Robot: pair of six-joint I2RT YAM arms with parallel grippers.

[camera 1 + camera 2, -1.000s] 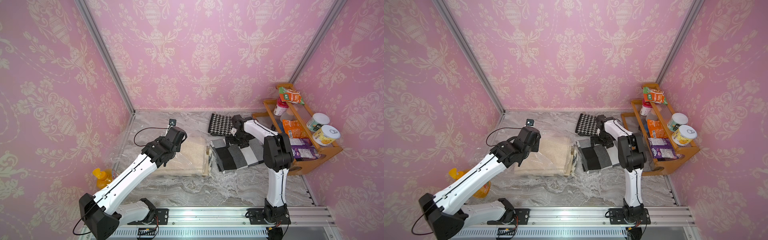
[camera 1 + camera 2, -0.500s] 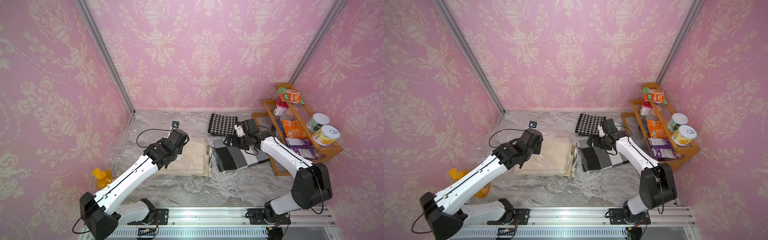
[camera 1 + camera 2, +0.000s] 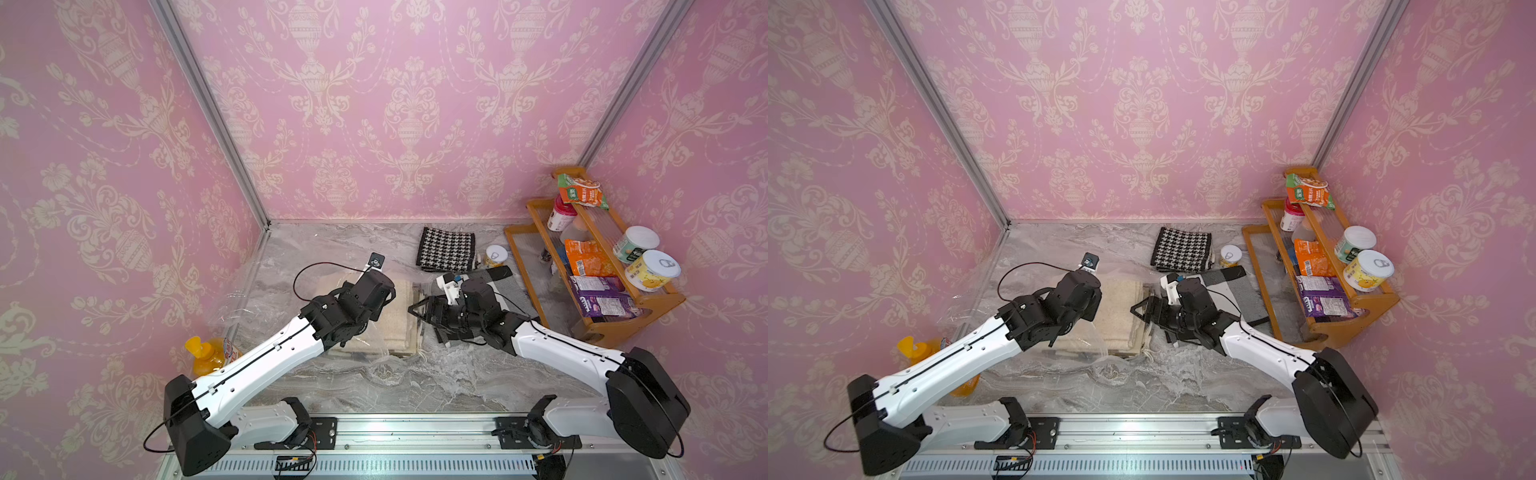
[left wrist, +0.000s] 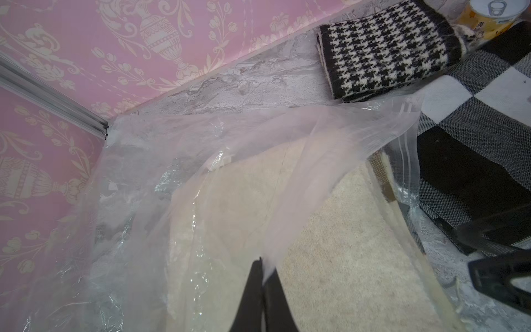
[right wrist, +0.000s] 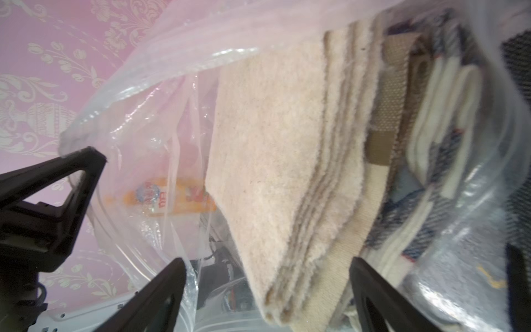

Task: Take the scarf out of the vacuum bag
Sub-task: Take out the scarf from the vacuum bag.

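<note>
None of the taking-out is done: the folded cream fleecy scarf (image 3: 401, 303) lies flat inside the large crinkly clear plastic vacuum bag (image 4: 135, 178), spread on the grey marble-look counter (image 3: 374, 386).

Farthest left, the bag's closed end bunches against the pink patterned wall (image 3: 124, 208). Next, the left gripper (image 4: 262, 263) has its fingers pressed together on the bag's top film, holding that sheet up off the scarf so the bag gapes.

The scarf sits in the bag's right part, its stacked fold edges facing the open end. It looks longer side to side than front to back, though the left arm covers part, so I can't be sure. Under it a tan woven cloth (image 5: 393, 95) and a blue-and-white cloth (image 5: 431, 201) appear to share the bag.

At the opening, the right gripper (image 5: 267, 258) has its fingers spread wide and empty. The scarf's edge shows between them, but I cannot tell whether they reach around it.

What remains, I judge, is closing on the layers and drawing them rightward, along the bag's length.

Outside lie a black-and-white houndstooth cloth (image 3: 446, 249) and a black, grey and white checked cloth (image 4: 474, 115).
</note>
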